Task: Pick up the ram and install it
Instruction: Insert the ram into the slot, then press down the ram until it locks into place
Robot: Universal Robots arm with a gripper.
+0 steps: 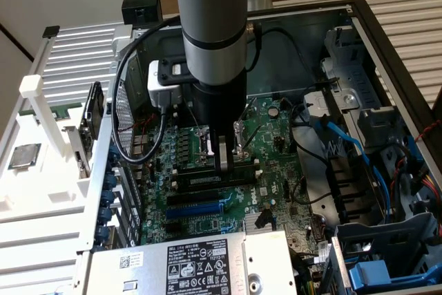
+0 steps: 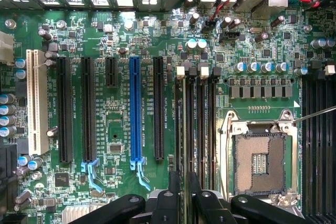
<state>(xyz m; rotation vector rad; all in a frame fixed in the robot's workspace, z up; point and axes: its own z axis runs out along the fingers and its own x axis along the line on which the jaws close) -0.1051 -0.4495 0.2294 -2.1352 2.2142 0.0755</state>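
Note:
The ram (image 2: 182,124) stands on edge in the black memory slot nearest the expansion slots, beside the other white-clipped slots (image 2: 202,114). In the exterior view it is a dark strip (image 1: 200,179) across the motherboard inside the open computer case. My gripper (image 2: 184,190) hangs straight down over the middle of the stick, with one black finger (image 2: 173,187) on each side of its top edge. The jaws are closed on it, so the gripper is holding the stick. In the exterior view the gripper (image 1: 223,160) reaches down to the board under the grey arm.
The open processor socket (image 2: 260,163) lies next to the memory slots. A blue slot (image 2: 135,111) and a white slot (image 2: 37,100) lie further along. The power supply (image 1: 200,264), blue cables (image 1: 345,143) and case walls crowd the board. A silver chip (image 1: 23,155) rests on the white rack outside.

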